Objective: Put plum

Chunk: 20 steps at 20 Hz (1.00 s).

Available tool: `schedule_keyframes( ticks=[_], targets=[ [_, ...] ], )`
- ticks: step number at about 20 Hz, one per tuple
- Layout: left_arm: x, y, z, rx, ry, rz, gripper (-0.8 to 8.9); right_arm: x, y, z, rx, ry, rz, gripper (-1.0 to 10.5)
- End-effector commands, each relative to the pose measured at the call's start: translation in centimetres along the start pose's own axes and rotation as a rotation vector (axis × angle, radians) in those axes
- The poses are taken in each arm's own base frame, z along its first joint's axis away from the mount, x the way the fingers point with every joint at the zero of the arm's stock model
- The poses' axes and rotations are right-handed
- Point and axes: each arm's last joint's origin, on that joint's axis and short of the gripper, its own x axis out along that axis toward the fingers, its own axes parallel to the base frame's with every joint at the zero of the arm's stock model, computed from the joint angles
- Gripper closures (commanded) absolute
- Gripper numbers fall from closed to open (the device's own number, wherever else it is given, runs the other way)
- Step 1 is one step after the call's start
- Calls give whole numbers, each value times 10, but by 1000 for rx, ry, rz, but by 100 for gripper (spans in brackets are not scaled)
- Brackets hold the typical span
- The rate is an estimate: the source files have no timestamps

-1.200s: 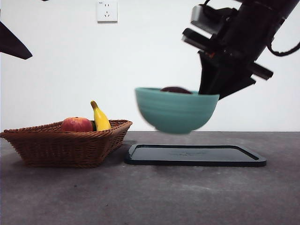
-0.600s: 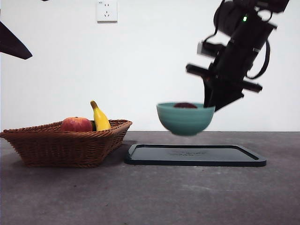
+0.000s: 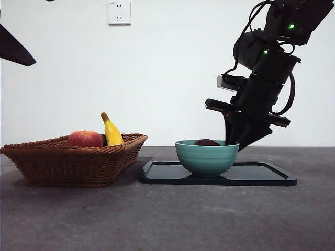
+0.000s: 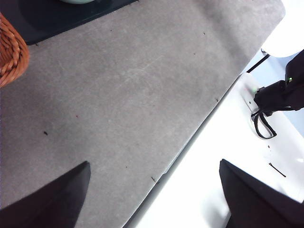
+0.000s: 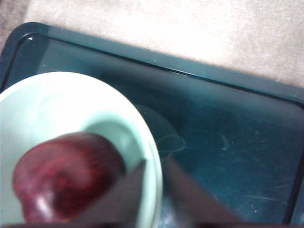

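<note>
The plum (image 3: pixel 207 142) is dark maroon and lies inside a teal bowl (image 3: pixel 204 157). That bowl stands on the black tray (image 3: pixel 261 175). My right gripper (image 3: pixel 233 144) comes down from the upper right to the bowl's right rim. In the right wrist view its jaws straddle that rim, one inside next to the plum (image 5: pixel 66 175) and one outside over the tray (image 5: pixel 228 142), and my right gripper (image 5: pixel 154 164) is opening to let go of the bowl (image 5: pixel 47 104). My left gripper (image 4: pixel 154 164) hangs open over bare table with nothing between its jaws.
A wicker basket (image 3: pixel 68 162) on the left holds a red-orange fruit (image 3: pixel 85 138) and a yellow banana (image 3: pixel 111 130). Its corner (image 4: pixel 9 52) shows in the left wrist view. The waiting arm's black tip (image 3: pixel 13 47) sits at the top left. A wall socket (image 3: pixel 119 11) is behind.
The right gripper has carried the bowl with the plum down and away from the camera. The bowl hung in the air above the tray before and now rests on it.
</note>
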Motion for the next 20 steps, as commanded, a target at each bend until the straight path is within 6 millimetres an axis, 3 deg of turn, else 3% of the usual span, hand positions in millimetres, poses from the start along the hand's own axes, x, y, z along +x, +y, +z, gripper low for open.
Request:
schedule_keyframes(
  ticks=[1, 4, 9, 12, 14, 17, 20],
  targets=[
    [0, -1, 2, 28, -5, -7, 379, 1, 3, 6, -4, -13, 4, 725],
    [0, -1, 2, 27, -5, -7, 379, -22, 7, 14, -2, -68, -2, 725],
    [0, -1, 2, 28, -5, -7, 379, -114, 25, 17, -56, -221, 34, 725],
    [0, -1, 2, 28, -5, -7, 379, -172, 35, 1, -123, -254, 52, 725],
    [0, -1, 2, 28, -6, -7, 379, -200, 37, -13, -144, -250, 50, 725],
    [0, -1, 2, 28, -6, -7, 379, -229, 39, -38, -153, -262, 72, 725],
    [0, -1, 2, 29, -6, -7, 379, -239, 37, -70, -167, -268, 147, 725]
  ],
)
